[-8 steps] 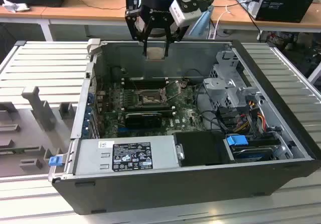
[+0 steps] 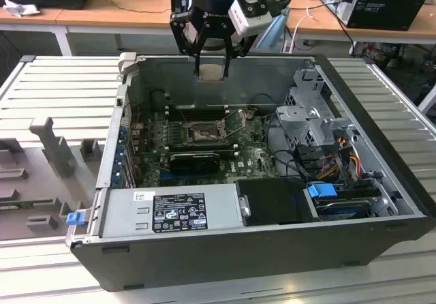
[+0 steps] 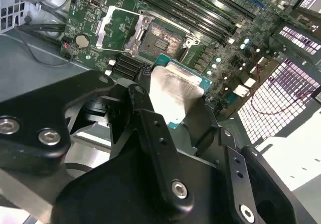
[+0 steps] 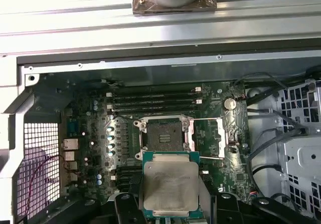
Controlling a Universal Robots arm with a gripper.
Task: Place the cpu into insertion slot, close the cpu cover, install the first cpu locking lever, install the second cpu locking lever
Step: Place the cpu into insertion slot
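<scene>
In the first wrist view, nearest to us, the gripper (image 4: pixel 173 200) has its black fingers (image 4: pixel 125 208) set wide on the cpu (image 4: pixel 170 184), one on each of two opposite edges, with the chip's pale metal top facing the camera. The second wrist view shows the same grasp, with the cpu (image 3: pixel 175 91) flat between the fingers (image 3: pixel 145 111).

Beyond the chip lies the green motherboard (image 4: pixel 228 176), and on it the insertion slot (image 4: pixel 163 133), dark and uncovered. The cpu cover (image 4: pixel 208 138) is swung open just beside the slot, toward the coin battery (image 4: pixel 229 103). Thin bright wires along its edges may be the locking levers, though we cannot be sure. Farther on run the memory slots (image 4: pixel 155 98), near the slot's far side, then the case wall (image 4: pixel 150 66). Black cables (image 4: pixel 271 133) crowd the side beyond the cover.

In the exterior view the gripper (image 2: pixel 210 64) holds the cpu (image 2: pixel 210 72) high over the open case, well apart from the insertion slot (image 2: pixel 203 135), with open air beneath it. The power supply (image 2: pixel 170 212) along the near edge and the drive cage (image 2: pixel 310 113) at the exterior view's right stand apart from the slot.
</scene>
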